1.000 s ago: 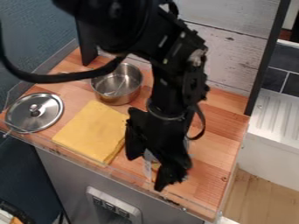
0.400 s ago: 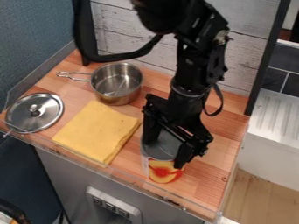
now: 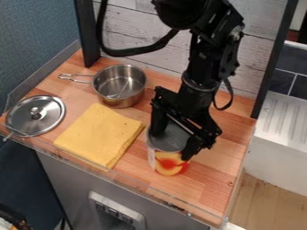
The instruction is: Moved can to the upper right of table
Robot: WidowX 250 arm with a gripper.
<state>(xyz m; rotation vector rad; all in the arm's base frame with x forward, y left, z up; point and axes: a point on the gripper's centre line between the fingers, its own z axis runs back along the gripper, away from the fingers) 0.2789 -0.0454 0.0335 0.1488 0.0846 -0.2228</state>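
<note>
My gripper [image 3: 172,144] hangs over the right half of the wooden table, its fingers on opposite sides of the can's upper part, shut on it. The can [image 3: 170,164] is upright, with a grey open-looking top and a label in yellow and red. It stands to the right of the yellow cloth, and the gripper covers part of its rim. Whether its base touches the wood, I cannot tell.
A folded yellow cloth [image 3: 99,135] lies left of the can. Behind it sits a steel pot [image 3: 119,96], with a lid [image 3: 35,115] at the far left. A clear low edging [image 3: 135,183] runs along the table's front, and a white wall rises behind.
The gripper first swung right and back, uncovering the can. Since the middle frame, gripper and can have shifted together a little toward the back and slightly right.
</note>
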